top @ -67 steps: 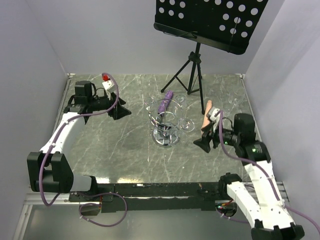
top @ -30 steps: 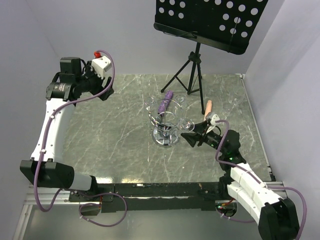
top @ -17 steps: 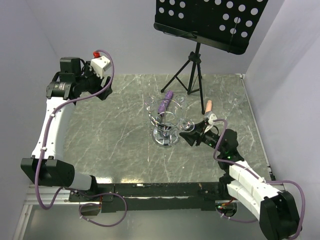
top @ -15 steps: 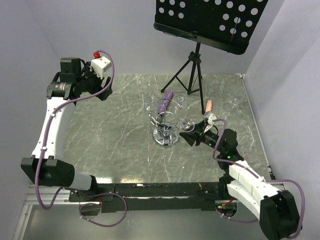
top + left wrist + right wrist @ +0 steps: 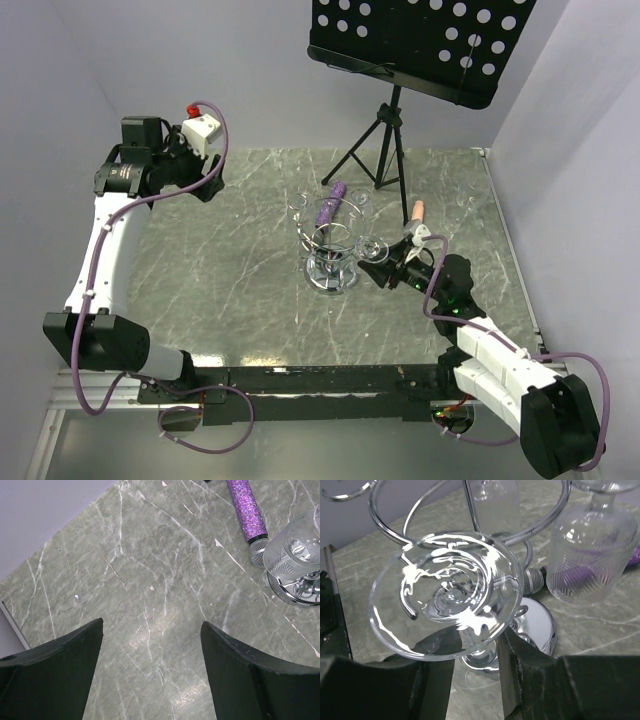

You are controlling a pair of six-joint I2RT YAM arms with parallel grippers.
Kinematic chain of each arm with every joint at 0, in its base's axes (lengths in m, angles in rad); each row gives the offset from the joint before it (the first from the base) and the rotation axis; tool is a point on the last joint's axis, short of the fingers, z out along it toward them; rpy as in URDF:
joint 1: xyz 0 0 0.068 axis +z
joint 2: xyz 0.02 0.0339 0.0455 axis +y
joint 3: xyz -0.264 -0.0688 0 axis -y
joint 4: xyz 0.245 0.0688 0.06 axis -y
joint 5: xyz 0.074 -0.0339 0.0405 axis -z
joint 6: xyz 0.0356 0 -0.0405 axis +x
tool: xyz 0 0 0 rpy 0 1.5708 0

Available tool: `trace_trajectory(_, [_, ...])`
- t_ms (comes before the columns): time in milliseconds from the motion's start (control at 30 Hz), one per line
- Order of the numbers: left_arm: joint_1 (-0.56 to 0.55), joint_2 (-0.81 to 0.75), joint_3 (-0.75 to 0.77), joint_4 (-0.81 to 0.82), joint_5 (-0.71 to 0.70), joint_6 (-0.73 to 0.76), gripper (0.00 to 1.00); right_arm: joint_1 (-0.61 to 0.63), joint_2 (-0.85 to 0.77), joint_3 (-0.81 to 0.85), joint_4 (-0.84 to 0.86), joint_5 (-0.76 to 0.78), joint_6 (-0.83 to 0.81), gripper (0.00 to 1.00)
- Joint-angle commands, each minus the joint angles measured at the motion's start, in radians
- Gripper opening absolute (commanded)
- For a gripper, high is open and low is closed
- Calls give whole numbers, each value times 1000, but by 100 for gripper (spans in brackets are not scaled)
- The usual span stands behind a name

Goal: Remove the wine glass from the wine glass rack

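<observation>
The wine glass [image 5: 445, 595] hangs upside down on the wine glass rack [image 5: 330, 262], at the rack's 3 o'clock in the top view, its foot caught on a wire loop. The right tool [image 5: 475, 650] sits just under that foot with one finger on each side of the stem. Whether they pinch it I cannot tell.

To do this well, I'd judge: clench on the stem, then draw it level toward 3 o'clock through the loop's open end — so the bowl misses the neighbouring glass [image 5: 590, 555] and the rack doesn't tip on the desk [image 5: 230, 280]. The left tool [image 5: 151, 625] hovers released and empty near 10 o'clock.
</observation>
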Motion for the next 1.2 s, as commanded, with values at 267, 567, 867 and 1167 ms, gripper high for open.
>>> trace_trajectory(267, [7, -18, 10, 9, -6, -15, 83, 13, 4, 79, 48, -34, -17, 28])
trace_trajectory(567, [19, -29, -28, 35, 25, -40, 83, 13, -80, 133, -80, -67, -46, 0])
trace_trajectory(867, [21, -26, -28, 43, 35, -49, 83, 13, -163, 143, -166, -28, -69, 0])
trace_trajectory(1167, [32, -24, -47, 72, 60, -55, 83, 20, -236, 172, -307, -19, -180, 0])
